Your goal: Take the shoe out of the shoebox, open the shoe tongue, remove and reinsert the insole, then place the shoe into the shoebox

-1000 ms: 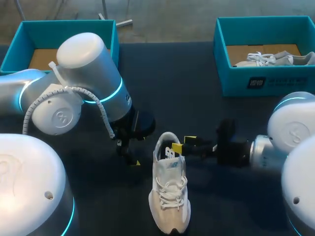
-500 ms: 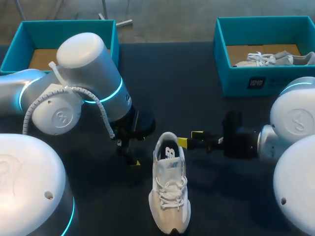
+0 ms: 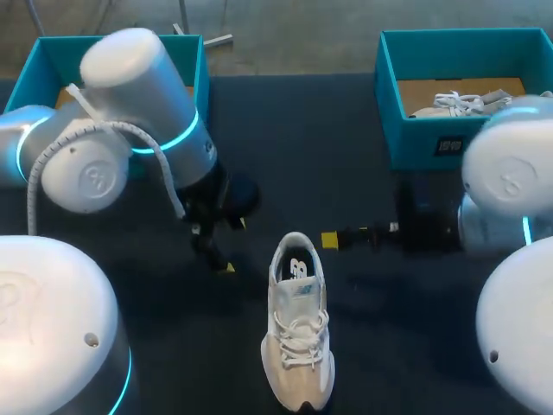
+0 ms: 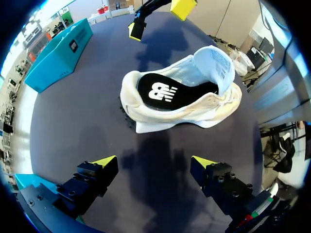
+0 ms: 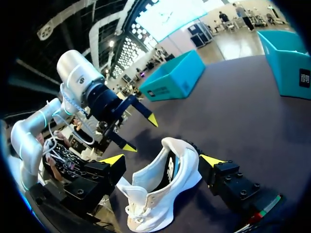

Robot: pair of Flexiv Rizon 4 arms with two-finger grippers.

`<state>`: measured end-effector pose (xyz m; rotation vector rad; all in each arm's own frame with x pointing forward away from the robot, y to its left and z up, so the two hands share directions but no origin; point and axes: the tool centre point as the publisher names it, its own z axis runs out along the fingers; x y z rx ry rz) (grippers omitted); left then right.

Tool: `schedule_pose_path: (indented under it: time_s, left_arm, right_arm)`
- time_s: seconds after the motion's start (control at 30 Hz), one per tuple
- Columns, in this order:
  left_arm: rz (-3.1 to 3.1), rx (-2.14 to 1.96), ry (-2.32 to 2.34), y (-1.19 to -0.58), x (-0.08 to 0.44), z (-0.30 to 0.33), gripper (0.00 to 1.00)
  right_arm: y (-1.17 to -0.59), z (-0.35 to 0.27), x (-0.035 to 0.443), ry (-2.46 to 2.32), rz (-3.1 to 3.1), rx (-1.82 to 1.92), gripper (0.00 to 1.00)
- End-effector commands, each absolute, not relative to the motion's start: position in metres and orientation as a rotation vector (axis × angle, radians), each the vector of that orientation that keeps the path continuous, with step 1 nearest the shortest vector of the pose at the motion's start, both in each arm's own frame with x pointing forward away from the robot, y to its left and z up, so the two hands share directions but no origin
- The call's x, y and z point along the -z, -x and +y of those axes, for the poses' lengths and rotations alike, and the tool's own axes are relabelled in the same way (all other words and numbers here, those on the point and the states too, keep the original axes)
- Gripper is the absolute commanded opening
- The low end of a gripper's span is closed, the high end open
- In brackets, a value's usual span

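The shoe [image 3: 298,333] stands upright on its sole on the dark counter [image 3: 346,156], out of both boxes, with its toe toward the robot and its heel pointing away. It is white, and its laces are loosely crossed over the front. In the left wrist view the tongue [image 4: 214,58] is lifted up and back from the opening, and the black insole [image 4: 165,92] with its white mark lies inside the shoe. The left end effector [image 3: 226,245] hangs to the left of the heel, near it but apart; it is released, its two yellow tips spread wide with nothing between them, and the shoe lies ahead of it in its own view [image 4: 154,162]. The right end effector [image 3: 333,239] comes in low from the right and sits just beside the heel without touching it. It is released too, fingers wide and empty, with the shoe ahead of and below them [image 5: 163,160]. A teal box [image 3: 203,69] stands at the far left of the counter, showing a cardboard floor. Another teal box [image 3: 432,138] stands at the far right, holding a second shoe [image 3: 458,104].
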<state>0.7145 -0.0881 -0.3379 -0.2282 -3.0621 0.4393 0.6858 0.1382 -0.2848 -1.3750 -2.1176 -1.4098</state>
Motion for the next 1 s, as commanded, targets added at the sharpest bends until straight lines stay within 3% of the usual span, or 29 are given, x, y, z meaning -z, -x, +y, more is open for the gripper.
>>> schedule_pose_path:
  time_s: [0.03,0.7,1.0]
  left_arm:
    - [-3.063,-0.435,0.227,-0.716,0.327,-0.074,1.00]
    - [-3.020,-0.386,0.266,-0.734,0.296,-0.027,1.00]
    - [-3.032,-0.317,0.257,-0.739,0.292,-0.010,1.00]
  right_arm:
    - [-0.695,0.143,0.271,1.427,-2.197,1.200,1.00]
    - [-0.690,0.124,0.271,1.664,-2.290,0.601,1.00]
    - [-0.692,0.126,0.268,1.647,-2.373,0.531,1.00]
